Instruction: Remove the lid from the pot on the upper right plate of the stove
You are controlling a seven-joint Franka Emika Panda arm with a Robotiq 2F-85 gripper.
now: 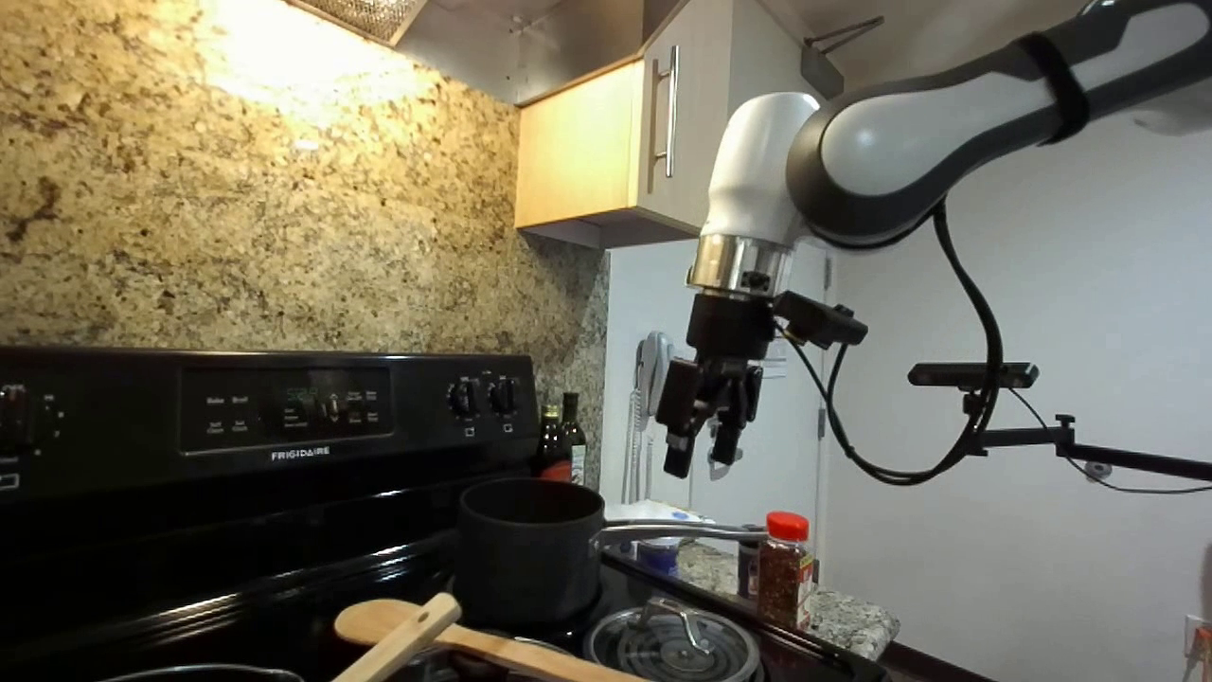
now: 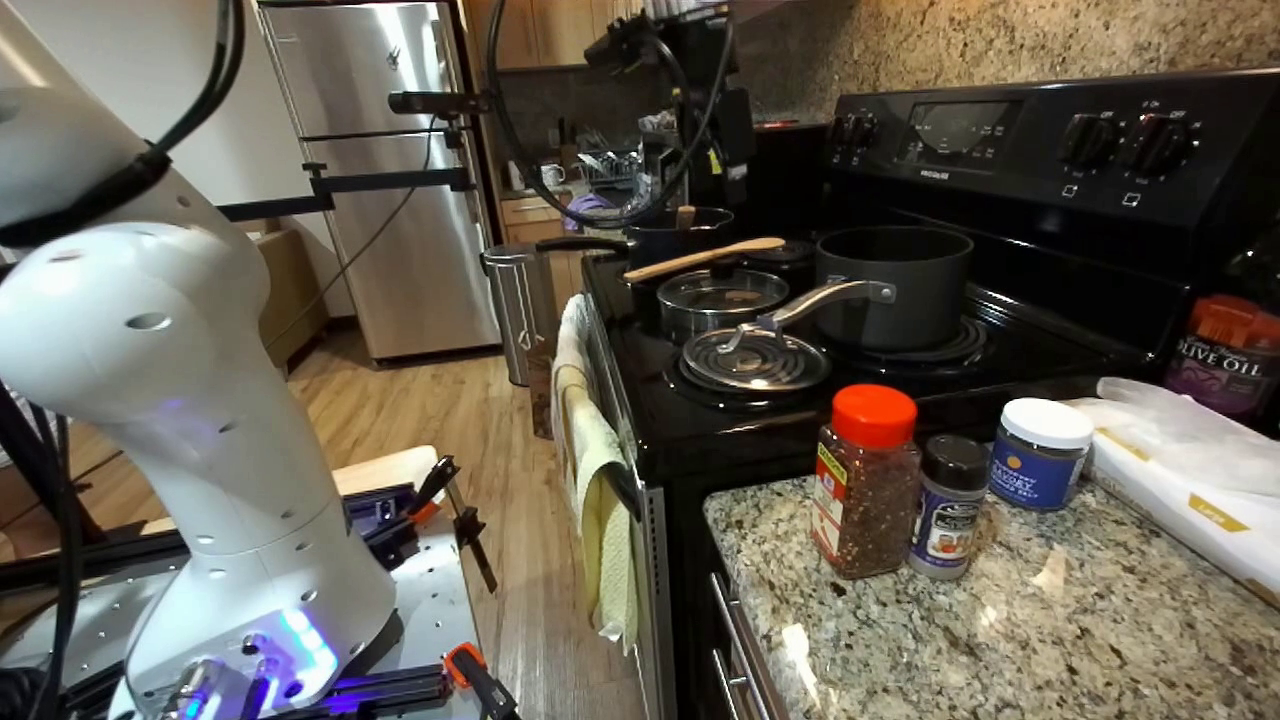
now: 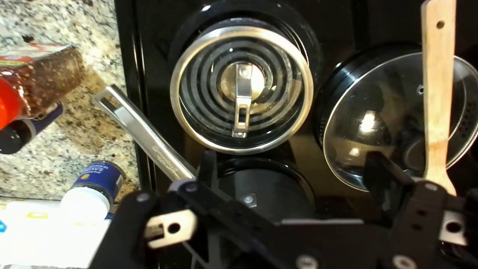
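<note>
The dark grey pot (image 1: 530,559) stands uncovered on the back right burner of the black stove (image 2: 690,430), its metal handle reaching over the counter side. It also shows in an exterior view (image 2: 900,265) and partly behind my gripper in the wrist view (image 3: 269,194). A glass lid with a metal rim and metal loop handle (image 3: 244,89) lies flat on the front right burner, apart from the pot; it shows in both exterior views (image 1: 672,649) (image 2: 755,360). My gripper (image 3: 293,160) is open and empty, in the air above the stove (image 1: 701,459).
Another glass lid with a dark knob (image 3: 366,138) covers a pan at front left, with a wooden spoon (image 3: 437,101) across it. A dark pot (image 2: 680,235) stands beyond. A red-capped spice jar (image 2: 868,480), smaller jars and a white box (image 2: 1180,500) stand on the counter.
</note>
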